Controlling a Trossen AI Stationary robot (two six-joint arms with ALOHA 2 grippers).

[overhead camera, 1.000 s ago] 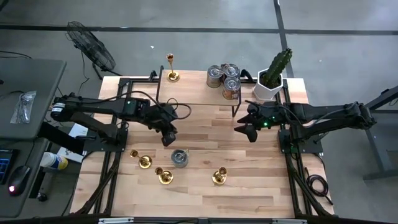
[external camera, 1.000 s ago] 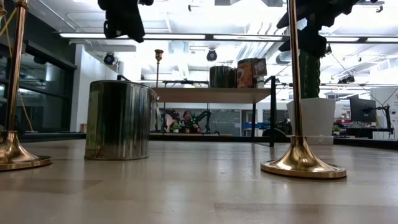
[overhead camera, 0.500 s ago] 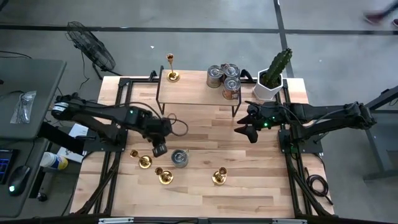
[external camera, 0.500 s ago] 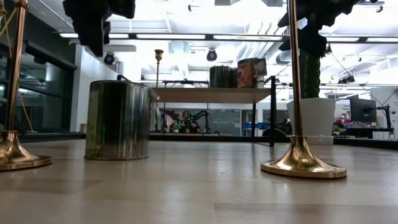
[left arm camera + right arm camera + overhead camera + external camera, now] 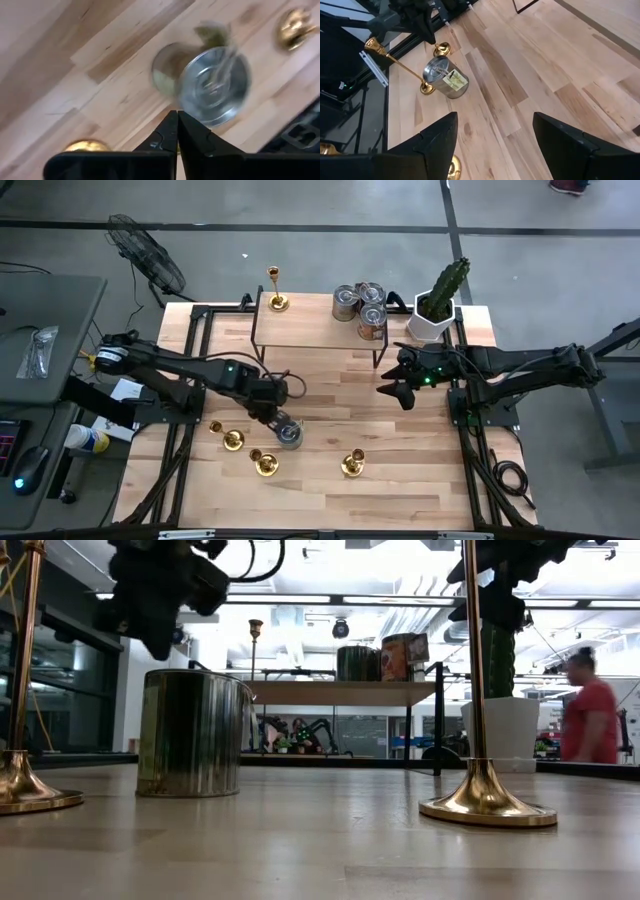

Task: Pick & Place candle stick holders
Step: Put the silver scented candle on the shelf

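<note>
High view: the left gripper (image 5: 277,421) hangs just above the tin can (image 5: 289,435), three candle stick holders (image 5: 233,439) near it on the table (image 5: 400,480), a fourth on the shelf (image 5: 310,332). Low view: left gripper above the can. Left wrist view: fingers (image 5: 167,137) pressed together – holding nothing. Right wrist view: right gripper (image 5: 495,145) parted, empty – well apart from the holders.

Table (image 5: 330,480) of pale, smooth planked wood; candle stick holders (image 5: 265,463) polished glossy brass; tin can (image 5: 290,435) shiny silver metal; left tool (image 5: 176,131) matt black.
</note>
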